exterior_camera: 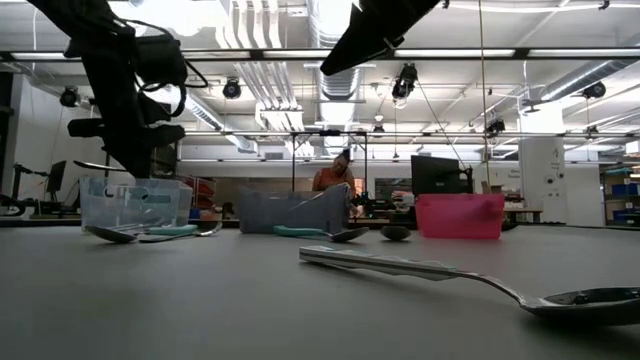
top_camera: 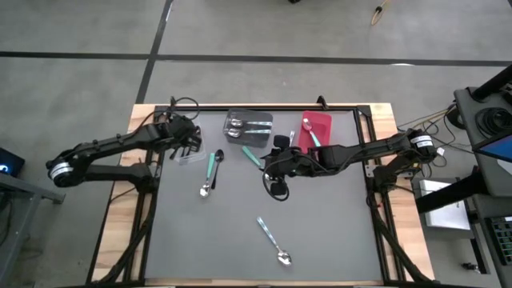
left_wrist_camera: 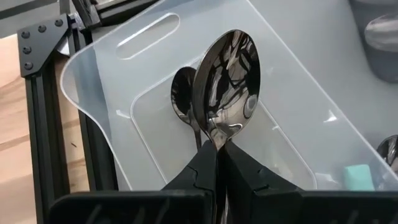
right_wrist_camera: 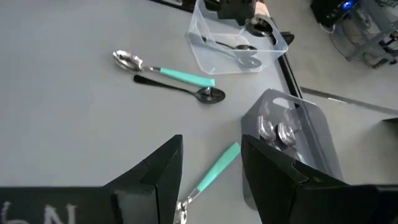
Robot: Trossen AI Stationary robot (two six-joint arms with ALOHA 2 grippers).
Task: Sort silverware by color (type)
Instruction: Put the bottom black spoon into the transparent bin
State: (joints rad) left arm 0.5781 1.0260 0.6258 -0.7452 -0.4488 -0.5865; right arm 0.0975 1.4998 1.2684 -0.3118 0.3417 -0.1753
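Left tool (left_wrist_camera: 217, 163) pinches a shiny black spoon (left_wrist_camera: 224, 81) over the clear plastic bin (left_wrist_camera: 292, 81), upper left. Thin, stiff, slippery: grip its handle. Right tool (right_wrist_camera: 208, 171) stands open, empty.

- Setting: a robotics lab or industrial workshop hall.
- Upper frame, low view: exposed ceiling ducts (exterior_camera: 280, 70) and hanging lamps (exterior_camera: 232, 90).
- Centre: a person (exterior_camera: 335, 178) at benches with monitors (exterior_camera: 440, 175).
- High view: bare concrete floor (top_camera: 256, 28) around the framed surface (top_camera: 256, 200).
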